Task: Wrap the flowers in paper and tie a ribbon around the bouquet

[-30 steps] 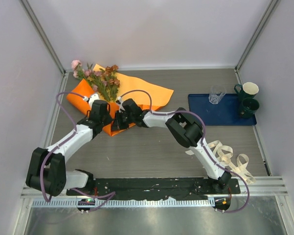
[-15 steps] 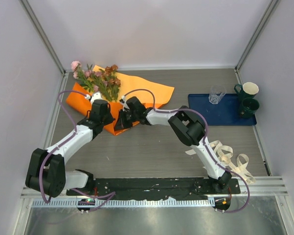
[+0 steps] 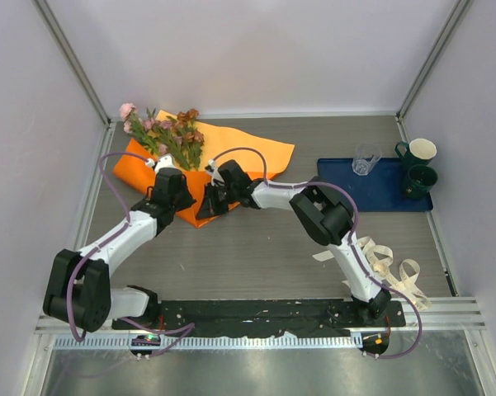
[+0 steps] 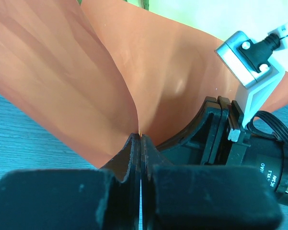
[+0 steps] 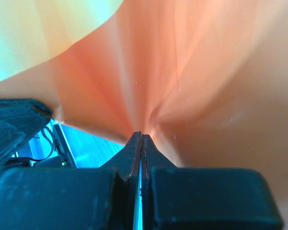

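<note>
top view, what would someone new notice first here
The bright orange paper at the far left grabs the eye, with the pink and brown flowers lying on its left end. At its near edge the left gripper and the right gripper are each shut on a pinch of paper. The cream ribbon lies curled at the near right, untouched.

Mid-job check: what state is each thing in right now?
left pincer: shut on the paper, near edge
right pincer: shut on the paper too
paper: pinched up, not yet wrapped
flowers: lying on the paper
ribbon: loose, untied, beside right arm
glass: upright on tray
</note>
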Available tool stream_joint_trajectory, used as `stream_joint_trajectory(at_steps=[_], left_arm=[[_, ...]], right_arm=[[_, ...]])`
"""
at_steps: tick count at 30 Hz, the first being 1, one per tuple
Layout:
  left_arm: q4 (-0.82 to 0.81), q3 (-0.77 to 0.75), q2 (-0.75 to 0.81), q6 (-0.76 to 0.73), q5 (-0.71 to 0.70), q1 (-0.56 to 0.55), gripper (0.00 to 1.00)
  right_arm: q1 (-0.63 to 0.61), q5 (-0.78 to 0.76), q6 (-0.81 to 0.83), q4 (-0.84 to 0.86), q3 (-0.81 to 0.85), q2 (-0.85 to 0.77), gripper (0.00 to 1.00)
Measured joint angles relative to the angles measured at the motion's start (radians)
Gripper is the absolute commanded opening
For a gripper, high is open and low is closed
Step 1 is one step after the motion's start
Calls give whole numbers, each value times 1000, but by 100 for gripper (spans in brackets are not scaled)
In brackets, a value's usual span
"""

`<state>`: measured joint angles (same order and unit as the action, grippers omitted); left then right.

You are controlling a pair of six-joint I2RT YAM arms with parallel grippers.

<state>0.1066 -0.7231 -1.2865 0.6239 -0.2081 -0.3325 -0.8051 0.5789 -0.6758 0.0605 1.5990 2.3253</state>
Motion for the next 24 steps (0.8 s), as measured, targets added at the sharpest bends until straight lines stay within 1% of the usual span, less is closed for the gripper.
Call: stream_joint_trajectory(at_steps=[11,14,18,21,24], left_arm=[[-18,-15,-47,-8,24,-30,0],[-23,-71,-112,-10,50,-51,0],[-43,-176,-247,-9,107,-67,0],[-53,-203,-311,-7,139,-68,0],[-53,-196,-332,-5,158,-69,0]], right_arm=[[2,-32,5,38,-85,-28,0],[1,-58,-9,63,-117,-45,0],[2,-86,-55,127,-193,-79,0],[7,-95,-113,203,-266,-106,0],[11,-93,-153,246,-295,-111,0]])
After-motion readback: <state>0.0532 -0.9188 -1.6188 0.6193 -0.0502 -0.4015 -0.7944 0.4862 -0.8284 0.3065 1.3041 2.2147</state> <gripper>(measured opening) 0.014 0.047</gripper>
